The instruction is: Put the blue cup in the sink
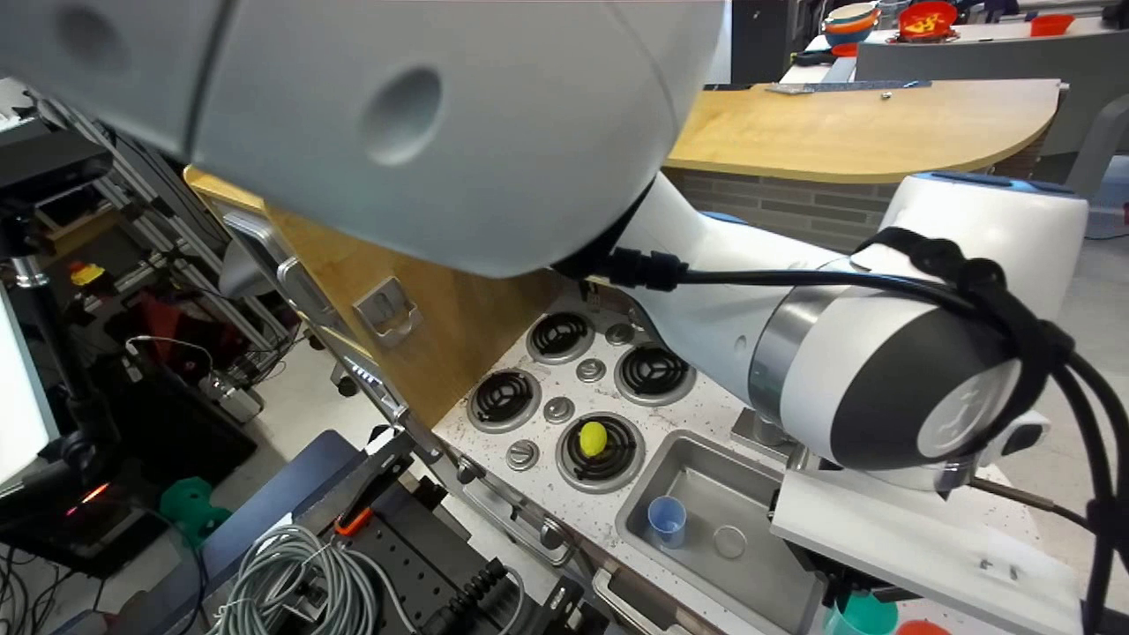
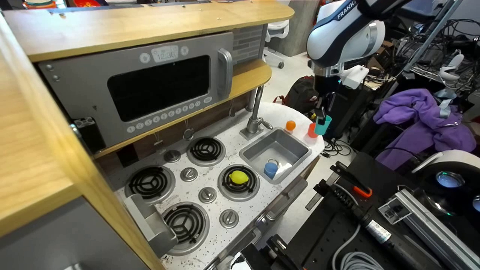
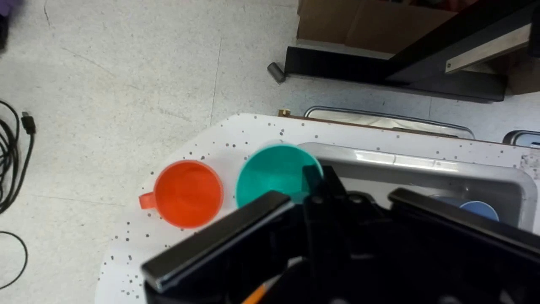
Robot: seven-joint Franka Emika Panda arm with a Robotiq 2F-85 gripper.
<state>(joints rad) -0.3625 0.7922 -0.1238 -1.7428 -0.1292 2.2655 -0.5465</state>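
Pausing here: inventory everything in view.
turquoise cup: one, turquoise, in the gripper
red cup: one, red, on the counter
counter: one, white, below the microwave
sink: one, grey, in the counter
small blue cup: one, blue, in the sink
tap: one, grey, beside the sink
orange ball: one, orange, near the sink
burners: four, black, on the counter
knobs: four, grey, among the burners
lemon: one, yellow, on one of the burners
microwave: one, grey, above the counter
cloth: one, purple, beyond the counter
other clutter: uncounted, mixed, background
arm: one, white, above the counter
gripper: one, black, gripping the turquoise cup
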